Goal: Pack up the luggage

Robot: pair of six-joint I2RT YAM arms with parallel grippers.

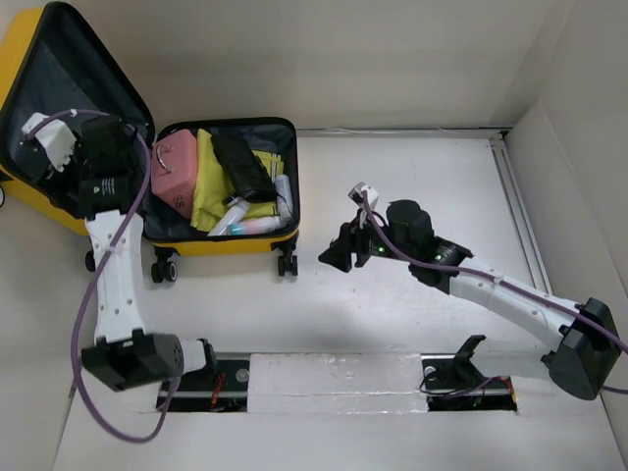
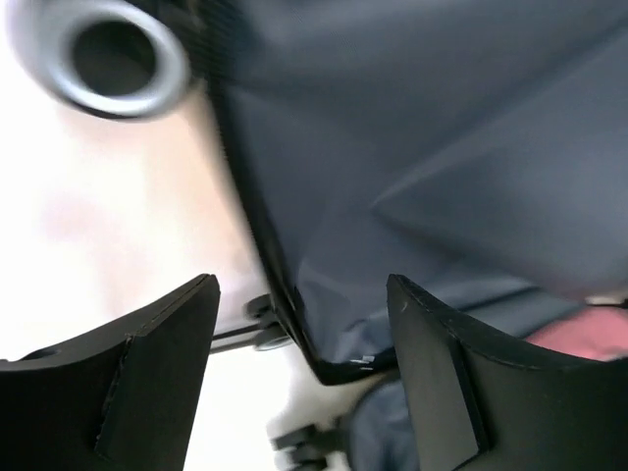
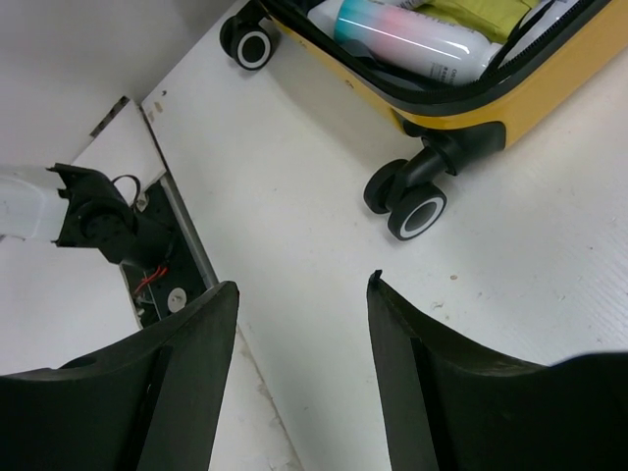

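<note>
The luggage point(image 1: 226, 245) is a yellow suitcase lying open at the left of the table, its lid point(image 1: 59, 69) raised at the far left. It holds a pink case point(image 1: 175, 172), yellow cloth point(image 1: 211, 177), a black item point(image 1: 243, 162) and tubes point(image 1: 257, 224). My left gripper point(image 1: 126, 147) is open at the lid's front edge. In the left wrist view point(image 2: 302, 285) the lid's black trim point(image 2: 329, 371) and grey lining point(image 2: 442, 147) sit between the jaws. My right gripper point(image 1: 339, 255) is open and empty over bare table, right of the suitcase's wheels point(image 3: 417, 211).
White walls close in the table at the back and right, with a rail point(image 1: 515, 196) along the right side. A slot with the arm mounts point(image 1: 461, 378) runs along the near edge. The right wrist view shows the suitcase's yellow shell point(image 3: 549, 88) and a bottle point(image 3: 402, 29) inside.
</note>
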